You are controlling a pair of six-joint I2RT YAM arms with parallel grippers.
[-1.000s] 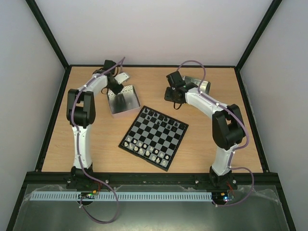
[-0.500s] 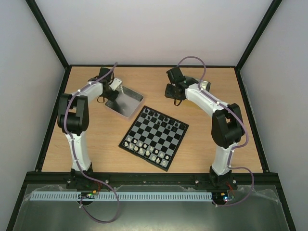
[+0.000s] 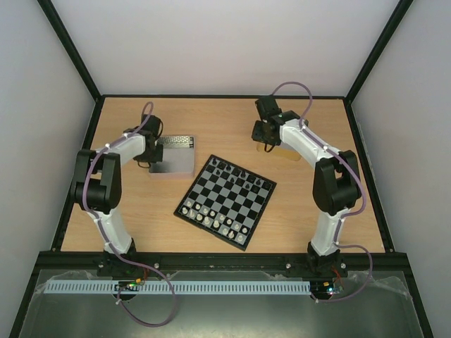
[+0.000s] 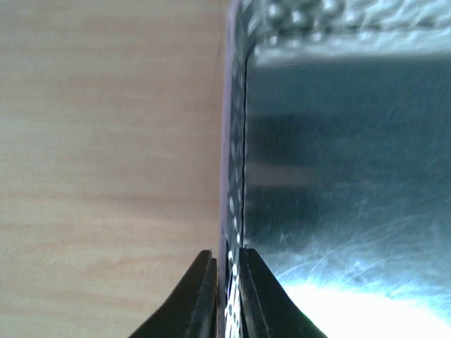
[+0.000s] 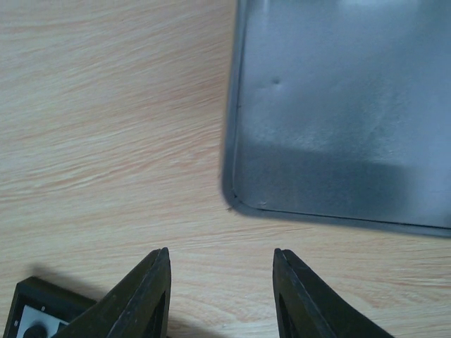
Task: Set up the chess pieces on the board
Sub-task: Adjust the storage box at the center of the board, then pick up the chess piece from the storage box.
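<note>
While the left gripper [image 4: 225, 253] is clamped on the left tray [image 4: 338, 176] wall, 10 o'clock of the board [image 3: 229, 197], set it down flat without tilting. The right gripper [image 5: 220, 257] is spread and empty by the right tray [image 5: 338, 105] corner, 1 o'clock. The black chess pieces [image 3: 239, 172] sit along the board's 12 o'clock edge.

Robotics lab, enclosed bench-top test cell.

Walled on three sides with plain pale panels [image 3: 225, 42] set in black metal frame struts [image 3: 70, 53], and floored with a light wooden tabletop [image 3: 141, 204]. Fitted with two white-and-black jointed robot arms, the left arm [image 3: 106, 186] and the right arm [image 3: 337, 186], bolted to a black rail [image 3: 225, 262] at the near edge. Wired with loose purple cables [image 3: 172, 299] running down to small lit circuit boards [image 3: 128, 285] at the bases, beside a long white slotted cable duct [image 3: 225, 287] on a grey metal shelf [image 3: 225, 317].
</note>
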